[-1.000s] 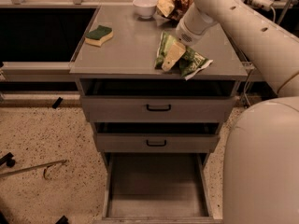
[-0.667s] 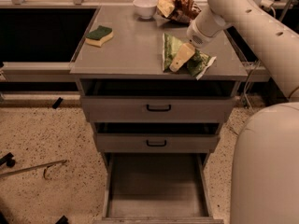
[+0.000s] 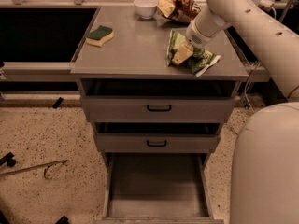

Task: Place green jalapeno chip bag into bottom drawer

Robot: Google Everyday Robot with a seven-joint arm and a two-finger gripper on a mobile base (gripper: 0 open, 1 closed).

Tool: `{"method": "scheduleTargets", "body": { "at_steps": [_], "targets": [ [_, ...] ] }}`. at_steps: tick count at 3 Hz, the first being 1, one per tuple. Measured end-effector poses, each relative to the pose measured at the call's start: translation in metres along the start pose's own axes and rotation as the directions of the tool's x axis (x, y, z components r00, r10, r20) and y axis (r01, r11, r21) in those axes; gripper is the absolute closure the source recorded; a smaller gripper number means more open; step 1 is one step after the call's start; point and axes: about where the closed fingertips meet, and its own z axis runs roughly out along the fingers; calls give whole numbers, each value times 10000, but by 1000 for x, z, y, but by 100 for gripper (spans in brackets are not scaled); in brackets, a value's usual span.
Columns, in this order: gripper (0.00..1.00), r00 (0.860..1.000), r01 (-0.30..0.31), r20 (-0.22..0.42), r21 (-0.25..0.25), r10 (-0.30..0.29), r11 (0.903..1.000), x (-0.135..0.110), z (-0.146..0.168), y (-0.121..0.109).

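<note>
On the desk, right side near the front edge: green jalapeno chip bag, lying flat and crumpled, one corner reaching toward the rim. Not yet in the drawer.

Tool sits directly over the bag's middle, its pale tip pressed to or just above the foil. The arm comes down to it from the upper right. Cannot tell whether the tool is clenched on the bag or only resting on it, since the wrist covers the contact. Placement reads as a top-down pick: the bag lies flat, so the approach is from above.

Bottom drawer is pulled out well past the two shallower drawers above it, with its bare floor exposed. Presumably it stands open so the bag can be lowered straight in from above. The top drawer and middle drawer have black handles and a dark gap over each front.

Other items on the desk, well apart from the bag:
- sponge, left
- white bowl, at the back
- brown and yellow snack bag, just beside the bowl, partly behind the arm

Hidden or cut off:
- The bottom drawer's front edge runs out of frame.
- The robot's body blocks the lower right corner, including the floor beside the cabinet.
- The bag's lettering is unreadable.
- A thin metal rod lies on the speckled floor at left, purpose unclear.
</note>
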Motion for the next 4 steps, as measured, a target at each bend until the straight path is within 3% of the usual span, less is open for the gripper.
{"method": "scheduleTargets", "body": {
  "at_steps": [1,2,3,4],
  "targets": [
    [65,9999,-59,127,19,59,10000,0,-11,14],
    [88,9946,-222,1022,591,161,9980,-10,-66,40],
    [100,9797,-403,1988,787,240,9961,-16,-112,89],
    [100,9755,-825,2056,92,788,9966,14,-109,151]
  ]
}}
